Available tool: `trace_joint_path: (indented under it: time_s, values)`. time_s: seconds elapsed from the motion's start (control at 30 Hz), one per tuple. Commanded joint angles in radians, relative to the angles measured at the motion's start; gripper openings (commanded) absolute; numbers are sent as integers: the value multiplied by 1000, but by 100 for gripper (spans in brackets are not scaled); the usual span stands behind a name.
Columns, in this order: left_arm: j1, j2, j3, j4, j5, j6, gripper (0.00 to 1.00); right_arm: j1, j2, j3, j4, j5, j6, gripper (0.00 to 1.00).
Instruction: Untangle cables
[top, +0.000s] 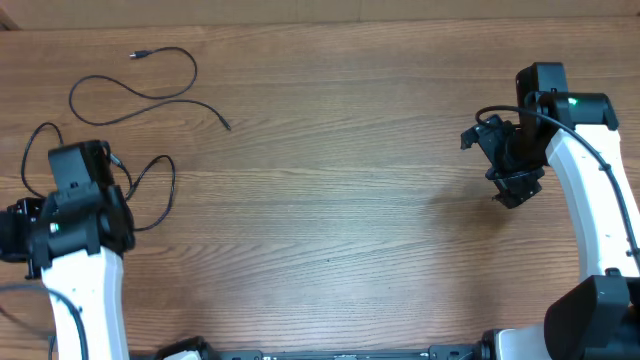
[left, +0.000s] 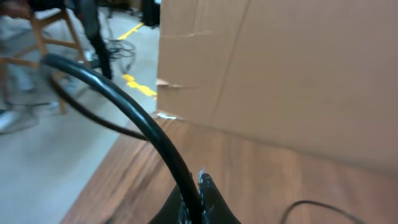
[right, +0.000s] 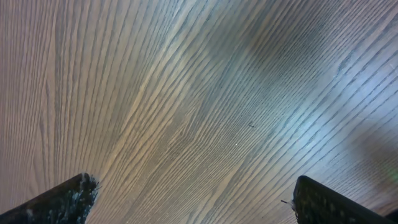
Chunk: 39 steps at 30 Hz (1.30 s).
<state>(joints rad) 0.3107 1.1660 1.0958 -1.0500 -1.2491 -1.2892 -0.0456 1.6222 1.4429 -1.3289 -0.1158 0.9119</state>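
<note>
**knot_guy:** Where was everything at that point? Far left first.

**benchrat:** All the cables (top: 150, 110) sat at the table's (top: 330, 220) far left end. The free cable (top: 192, 70) lay spread out near the back edge, touching nothing. Just below it, the looped cable (top: 173, 180) curled around the left gripper (left: 200, 193). That claw was pressed together, and in the wrist view the black cord ran right into its tips, so I read it as pinching that one. Over on the right, the right gripper (right: 193, 190) hung spread wide over bare wood, well apart from any cord.

**knot_guy:** So how would you have played the step?

**benchrat:** Slowly. I'd have drawn the pinched cord away from the free one and kept it low, so the slack didn't flop back over itself. The right claw should probably have come across to pin the far end, since one arm just drags the whole loop.

**knot_guy:** Count?

**benchrat:** Two arms, two claws. Cables: two I was sure of. I couldn't tell whether the loops by the left claw were one cord or two. Three small plugs showed, two on the free cable and one on the looped cable.
</note>
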Motion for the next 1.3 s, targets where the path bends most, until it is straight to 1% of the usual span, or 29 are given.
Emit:
trace_joint_path:
  time_s: [0.0, 0.07, 0.23, 0.33, 0.4, 0.5, 0.57, 0.67, 0.8, 0.83, 0.9, 1.0, 1.17, 1.27]
  values:
    - [60, 61, 19, 1, 69, 31, 4, -2, -9, 17, 0, 2, -4, 100]
    - [108, 92, 19, 1, 165, 16, 4, -2, -9, 17, 0, 2, -4, 100]
    - [277, 163, 19, -1, 476, 10, 4, -2, -9, 17, 0, 2, -4, 100]
    - [369, 190, 19, -4, 631, 1, 4, -2, -9, 17, 0, 2, -4, 100]
    - [421, 204, 19, -3, 706, -31, 4, -2, -9, 17, 0, 2, -4, 100]
    - [454, 216, 19, 8, 787, -61, 4, -2, -9, 17, 0, 2, -4, 100]
    - [455, 220, 19, 26, 827, -58, 4, -2, -9, 17, 0, 2, -4, 100]
    - [452, 221, 19, 70, 894, -12, 4, -2, -9, 17, 0, 2, -4, 100]
    - [446, 222, 19, 217, 1059, 166, 4, -2, -9, 17, 0, 2, -4, 100]
    - [446, 222, 19, 246, 1096, 190, 4, -2, -9, 17, 0, 2, -4, 100]
    - [446, 222, 19, 294, 1138, 189, 4, -2, -9, 17, 0, 2, -4, 100]
    - [448, 222, 19, 367, 1162, 190, 4, -2, -9, 17, 0, 2, -4, 100]
    - [449, 222, 19, 464, 1180, 201, 4, -2, -9, 17, 0, 2, -4, 100]
    - [463, 235, 19, 504, 1160, 219, 4, -2, -9, 17, 0, 2, -4, 100]
